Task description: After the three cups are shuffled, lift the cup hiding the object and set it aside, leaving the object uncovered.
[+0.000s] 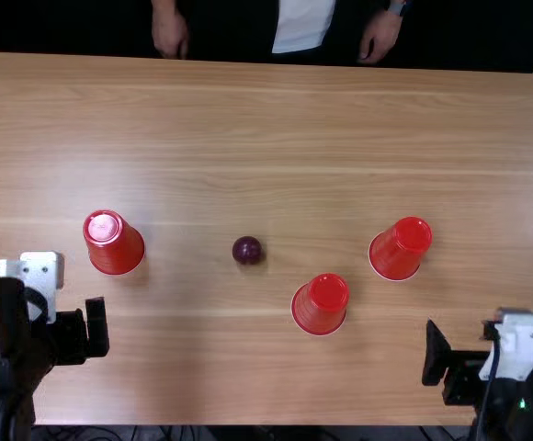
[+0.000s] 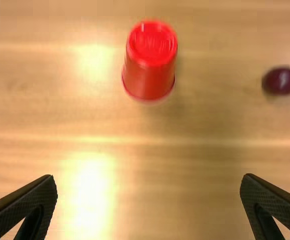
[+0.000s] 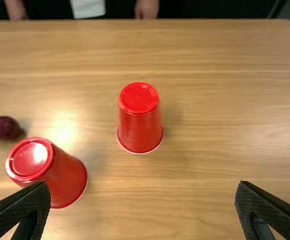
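Observation:
Three red cups stand upside down on the wooden table. The left cup (image 1: 113, 243) (image 2: 150, 59) is just ahead of my left gripper (image 1: 95, 327) (image 2: 145, 210), which is open near the front left edge. A dark purple ball (image 1: 247, 250) (image 2: 281, 81) (image 3: 3, 128) lies uncovered in the middle, touching no cup. The middle cup (image 1: 321, 303) (image 3: 42, 171) stands to the ball's right and nearer the front. Farther right is the right cup (image 1: 401, 247) (image 3: 139, 117). My right gripper (image 1: 436, 354) (image 3: 145, 212) is open at the front right, holding nothing.
The table's far edge (image 1: 266, 57) runs across the back of the top view. Its near edge lies just behind both arms' wrists.

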`<action>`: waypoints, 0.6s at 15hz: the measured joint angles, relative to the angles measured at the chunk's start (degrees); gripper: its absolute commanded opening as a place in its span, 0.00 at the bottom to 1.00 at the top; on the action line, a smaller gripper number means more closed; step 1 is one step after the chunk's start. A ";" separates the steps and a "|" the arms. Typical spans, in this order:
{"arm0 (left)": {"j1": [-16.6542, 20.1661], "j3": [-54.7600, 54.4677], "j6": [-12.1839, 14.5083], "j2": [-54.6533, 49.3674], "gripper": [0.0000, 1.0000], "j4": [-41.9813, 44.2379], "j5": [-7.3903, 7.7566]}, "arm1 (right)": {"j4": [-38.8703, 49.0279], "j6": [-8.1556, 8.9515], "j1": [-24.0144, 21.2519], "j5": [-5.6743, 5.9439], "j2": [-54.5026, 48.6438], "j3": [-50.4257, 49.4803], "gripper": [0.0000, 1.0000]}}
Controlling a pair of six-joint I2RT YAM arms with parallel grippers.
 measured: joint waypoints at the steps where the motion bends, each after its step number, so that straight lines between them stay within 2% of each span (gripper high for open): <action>1: -0.02 -4.15 0.00 -4.13 1.00 3.41 0.00 | -0.02 -0.02 -1.20 0.02 -3.13 -1.25 1.00; 4: 0.00 -14.43 -0.07 -14.51 1.00 8.59 0.17 | 0.17 -0.09 -1.86 0.02 -11.98 -5.29 1.00; 7: 0.00 -28.48 -0.17 -28.44 1.00 19.96 0.22 | 0.24 -0.31 -1.86 0.02 -20.04 -10.71 1.00; 9: 0.00 -33.31 -0.20 -34.49 1.00 21.99 0.39 | 0.44 -0.52 -1.86 0.02 -25.09 -15.21 1.00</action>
